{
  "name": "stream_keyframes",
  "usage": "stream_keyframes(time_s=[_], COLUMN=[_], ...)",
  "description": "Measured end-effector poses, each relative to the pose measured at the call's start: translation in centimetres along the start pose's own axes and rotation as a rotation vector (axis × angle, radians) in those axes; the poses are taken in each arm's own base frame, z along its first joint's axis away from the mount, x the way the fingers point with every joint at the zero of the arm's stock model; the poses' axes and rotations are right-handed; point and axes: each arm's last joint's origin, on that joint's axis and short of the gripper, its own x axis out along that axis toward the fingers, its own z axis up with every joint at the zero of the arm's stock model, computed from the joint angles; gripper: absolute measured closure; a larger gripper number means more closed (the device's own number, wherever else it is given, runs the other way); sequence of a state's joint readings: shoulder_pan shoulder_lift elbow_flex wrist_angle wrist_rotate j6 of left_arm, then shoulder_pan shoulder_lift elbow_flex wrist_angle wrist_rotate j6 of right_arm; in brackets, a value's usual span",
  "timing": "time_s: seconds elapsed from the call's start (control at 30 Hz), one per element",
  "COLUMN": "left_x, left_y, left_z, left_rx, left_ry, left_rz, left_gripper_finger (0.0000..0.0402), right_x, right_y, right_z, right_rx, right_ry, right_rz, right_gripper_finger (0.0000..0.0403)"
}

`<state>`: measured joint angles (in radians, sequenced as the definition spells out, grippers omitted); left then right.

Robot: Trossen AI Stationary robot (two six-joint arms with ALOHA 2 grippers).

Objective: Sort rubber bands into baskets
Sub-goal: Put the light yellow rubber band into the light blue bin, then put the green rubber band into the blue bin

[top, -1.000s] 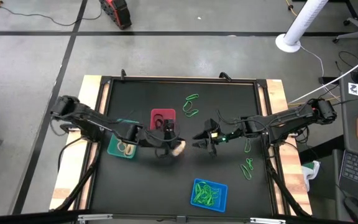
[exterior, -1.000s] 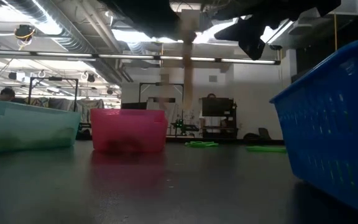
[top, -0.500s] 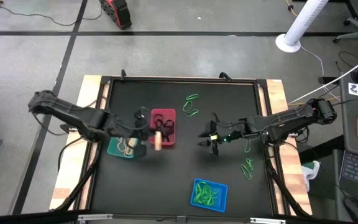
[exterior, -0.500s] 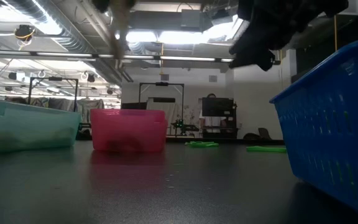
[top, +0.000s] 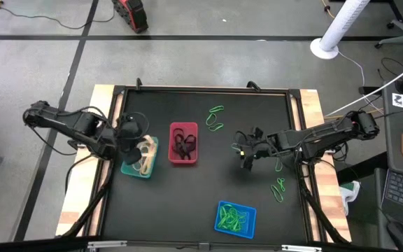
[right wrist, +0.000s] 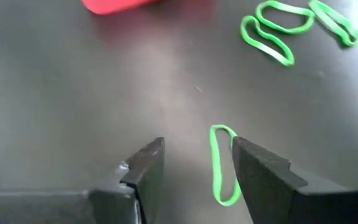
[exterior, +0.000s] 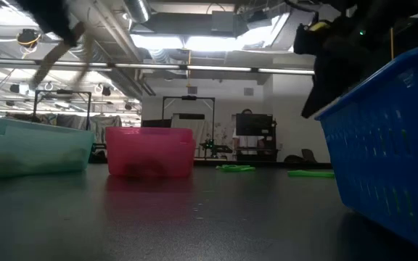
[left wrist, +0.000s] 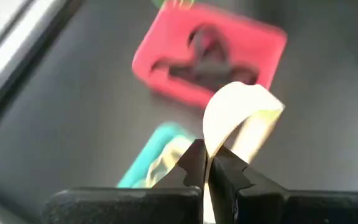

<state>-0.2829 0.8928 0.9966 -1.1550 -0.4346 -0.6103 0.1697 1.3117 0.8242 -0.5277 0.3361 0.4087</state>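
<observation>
My left gripper (top: pixel 144 148) is shut on a tan rubber band (left wrist: pixel 238 118) above the teal basket (top: pixel 136 166), which holds more tan bands. The red basket (top: pixel 183 143) holds black bands, and the blue basket (top: pixel 235 218) holds green ones. My right gripper (right wrist: pixel 194 165) is open right of the table's middle, tipped down over a green band (right wrist: pixel 219 165). That band lies flat on the table between the fingers, close to one of them, and I see no touch. More green bands (top: pixel 215 119) lie loose farther off. My left gripper pinches the tan band's near end (left wrist: pixel 209 149) between its two shut fingertips (left wrist: pixel 194 163). The fingers slant down. The band stands out past the tips as a curled loop, lifted clear over the teal basket.
Loose green bands (top: pixel 280 187) lie near the table's right edge, another (top: pixel 280 164) beside the right arm. In the low view the blue basket (exterior: pixel 387 145) stands close at the right, and the red basket (exterior: pixel 149 152) and teal basket (exterior: pixel 27 148) at the left.
My left gripper has gone toward the table's left edge, from in front of the red basket to over the teal basket, rising and rolling, with the tan band still pinched. My right gripper has tipped downward and shifted a little toward the right edge.
</observation>
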Motion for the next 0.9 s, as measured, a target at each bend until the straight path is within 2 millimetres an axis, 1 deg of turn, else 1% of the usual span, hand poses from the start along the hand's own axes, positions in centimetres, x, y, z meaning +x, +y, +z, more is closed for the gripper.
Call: stream_keyframes(time_s=[0.07,0.17,0.37,0.47,0.6,0.73,0.9], left_x=[0.0,0.6,2.5,3.4,4.4,4.9,5.0], left_y=[0.4,0.6,0.7,0.8,1.0,1.1,1.0], left_z=[-0.7,-1.7,-3.4,-4.3,-5.3,-5.9,-5.8], left_rx=[-0.029,-0.072,-0.120,-0.151,-0.172,-0.190,-0.210], left_ry=[0.076,0.155,0.228,0.257,0.289,0.307,0.301], left_rz=[0.031,0.062,0.116,0.151,0.189,0.207,0.199], left_gripper_finger=[0.0398,0.0389,0.0373,0.0355,0.0315,0.0275,0.0252], right_x=[0.0,0.0,0.0,0.0,0.0,0.3,0.9], right_y=[-0.1,-0.2,-0.2,-0.2,-0.2,-1.3,-3.3], right_z=[-0.2,-0.3,-0.3,-0.3,-0.2,-0.1,0.2], right_rx=[-0.008,-0.010,-0.010,-0.026,-0.082,-0.055,-0.018], right_ry=[0.015,0.022,0.021,0.022,0.023,0.049,0.107], right_rz=[-0.022,-0.025,-0.025,-0.025,-0.026,-0.047,-0.063], right_gripper_finger=[0.0217,0.0217,0.0216,0.0217,0.0217,0.0217,0.0217])
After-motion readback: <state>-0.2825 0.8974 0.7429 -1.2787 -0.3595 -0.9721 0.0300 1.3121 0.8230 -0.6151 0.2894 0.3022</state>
